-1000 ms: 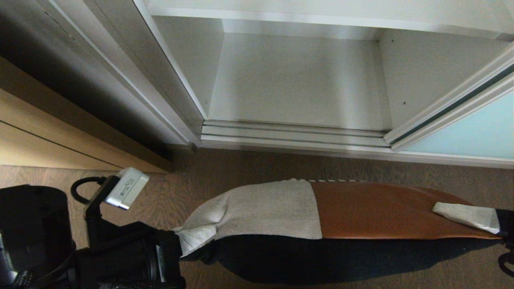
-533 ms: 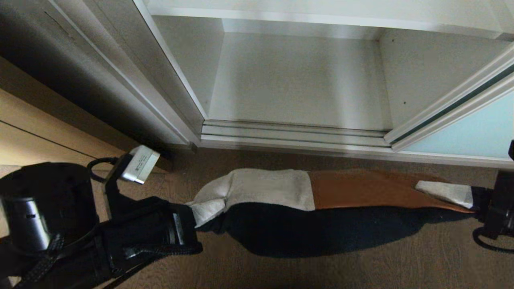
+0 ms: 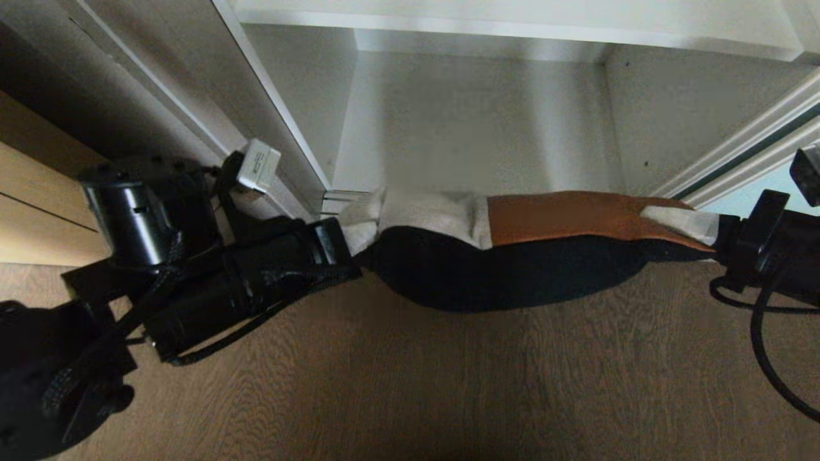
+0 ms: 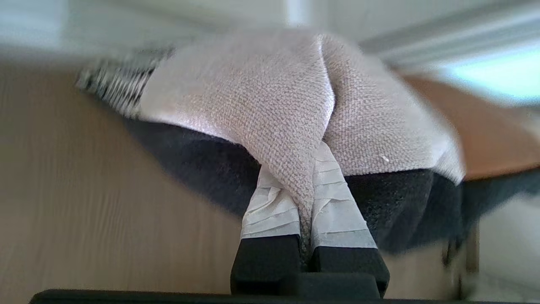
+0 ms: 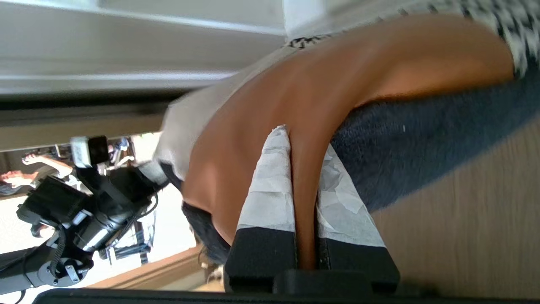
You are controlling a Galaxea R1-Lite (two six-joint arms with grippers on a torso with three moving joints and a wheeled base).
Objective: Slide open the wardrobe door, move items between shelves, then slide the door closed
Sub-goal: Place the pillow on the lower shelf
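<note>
Cushion [image 3: 512, 256] ends hidden in grippers

Home bedroom: wardrobe [image 3: 474, 121], wood floor [image 3: 448, 384]

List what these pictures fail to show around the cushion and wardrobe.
- Cushion houndstooth face: turned away in head view, blurred in left wrist view.
- Bottom shelf front edge: hidden behind cushion.
- Sliding door: cut by head view's right edge.
- Right claw: arm cut off there too.

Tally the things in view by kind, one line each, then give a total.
Cushion: 1
Grippers, left gripper and right gripper, each shut on a cushion end: 2
Wardrobe shelves, bottom shelf and upper shelf: 2
Sliding wardrobe door: 1
Total: 6
</note>
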